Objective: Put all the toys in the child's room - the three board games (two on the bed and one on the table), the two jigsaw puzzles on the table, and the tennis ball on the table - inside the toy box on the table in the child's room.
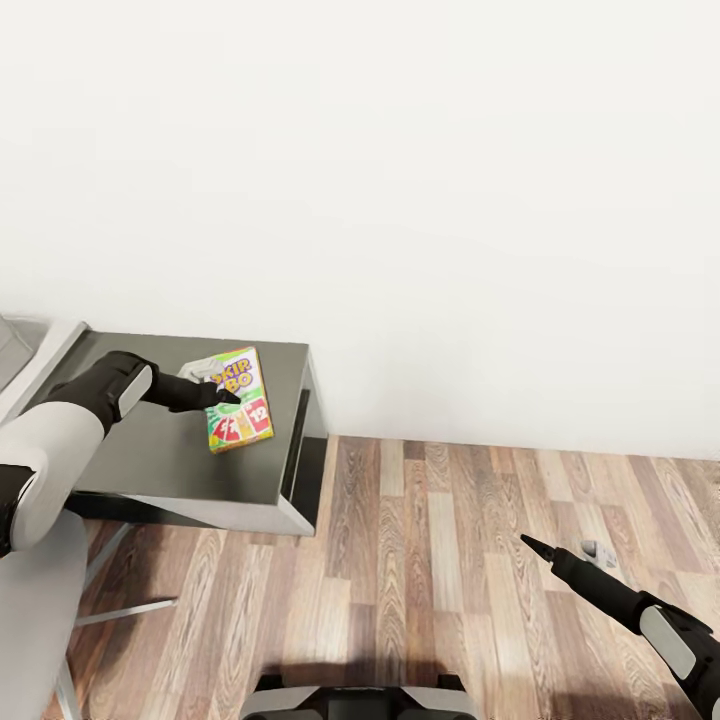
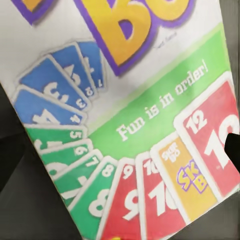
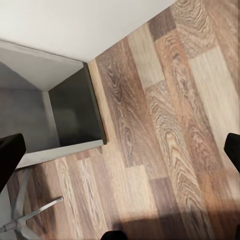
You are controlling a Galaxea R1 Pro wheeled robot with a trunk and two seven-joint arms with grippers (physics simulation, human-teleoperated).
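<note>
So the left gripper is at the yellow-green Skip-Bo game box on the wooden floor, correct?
Not quite. The left gripper is at the yellow-green Skip-Bo game box, but the box lies on the dark grey side unit of the table, not on the wooden floor. The head view shows it.

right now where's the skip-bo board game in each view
Head view: the board game lies on the dark side unit, at the left gripper.
Left wrist view: its cover seen close up.
Right wrist view: the game is not in it; the wood floor and the side unit.
Shared landmark: the dark side unit.
</note>
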